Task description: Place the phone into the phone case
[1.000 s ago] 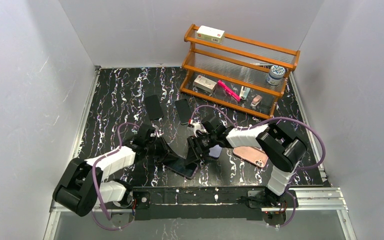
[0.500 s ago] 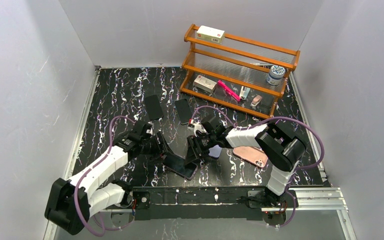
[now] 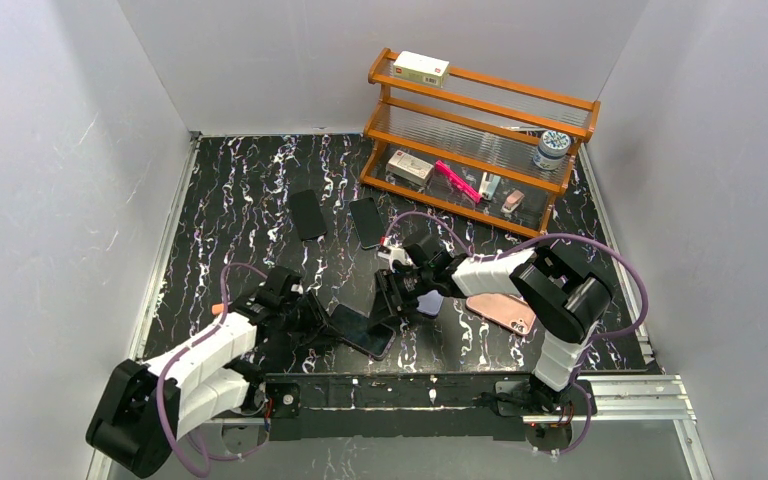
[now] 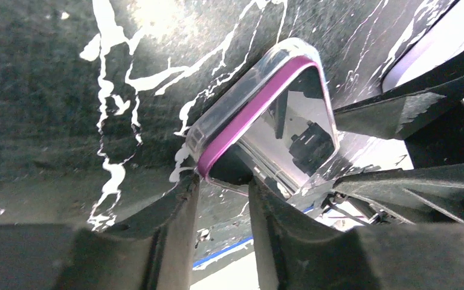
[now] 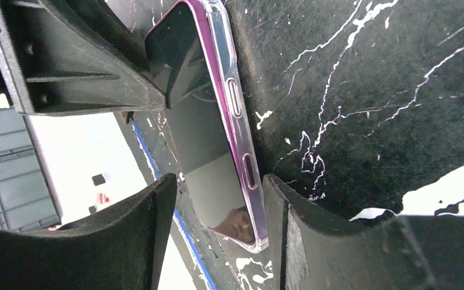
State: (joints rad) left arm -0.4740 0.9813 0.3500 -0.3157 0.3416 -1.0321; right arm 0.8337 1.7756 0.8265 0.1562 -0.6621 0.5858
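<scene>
**Left hand backs off to the corner — phone looks nearly cased**

A second ago my left hand (image 4: 222,181) sat low over the near end of the phone (image 3: 362,331), covering much of it. Since then that arm has swung out and drawn back toward the lower left of the top view, so the dark screen now shows almost whole on the bench (image 3: 240,200), low and centre in that frame. The right hand (image 5: 217,181) has not budged at the phone's upper-right end.

In the left wrist view the fingers stand a narrow way apart with the phone's corner just at their mouth. I cannot tell whether they pinch it or only flank it. The right hand's fingers stand wider, one on each side of the phone's end — again, I cannot tell if they clamp it or merely bracket it.

The clear phone case (image 4: 241,87) wraps that corner outside the purple rim, and the right wrist view shows it running along the side with the buttons. My reading is that the phone is seated, or very nearly so. The left hand's retreat looks like a check or a re-approach to one corner rather than a fresh start.
</scene>
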